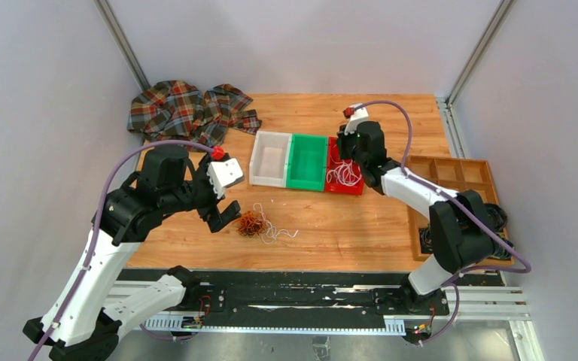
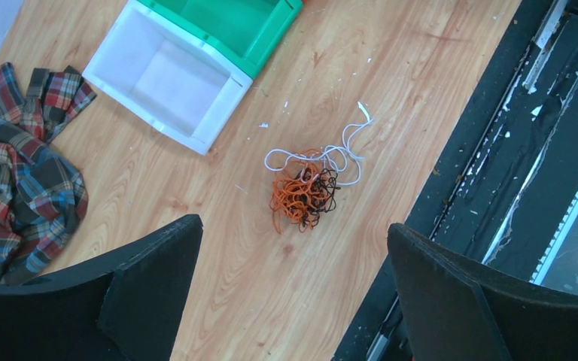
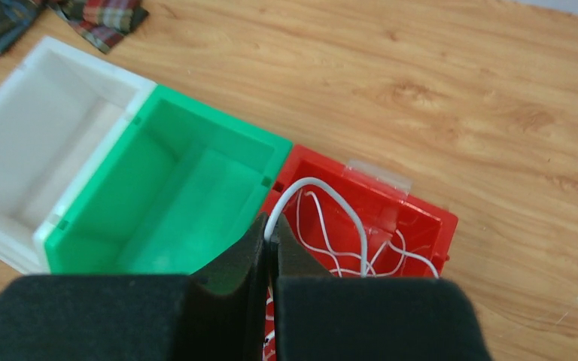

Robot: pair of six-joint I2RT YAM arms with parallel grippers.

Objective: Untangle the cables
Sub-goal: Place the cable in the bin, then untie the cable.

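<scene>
A knot of cables (image 1: 254,223), orange and black with a white strand (image 2: 350,143) trailing out of it, lies on the wooden table (image 1: 361,226). My left gripper (image 1: 226,214) hovers just left of it, jaws wide open and empty. In the left wrist view the knot of cables (image 2: 305,194) lies ahead of the left gripper (image 2: 293,226). A white cable (image 3: 331,226) loops in the red bin (image 3: 421,210). My right gripper (image 3: 271,229) is shut on that white cable at the red bin's left wall. The top view shows the right gripper (image 1: 350,156) over the red bin (image 1: 344,190).
A white bin (image 1: 254,162) and a green bin (image 1: 307,162) stand side by side left of the red one, with nothing in them. A plaid cloth (image 1: 188,109) lies at the back left. A wooden compartment tray (image 1: 451,173) sits at the right edge. A black rail (image 1: 286,297) runs along the front.
</scene>
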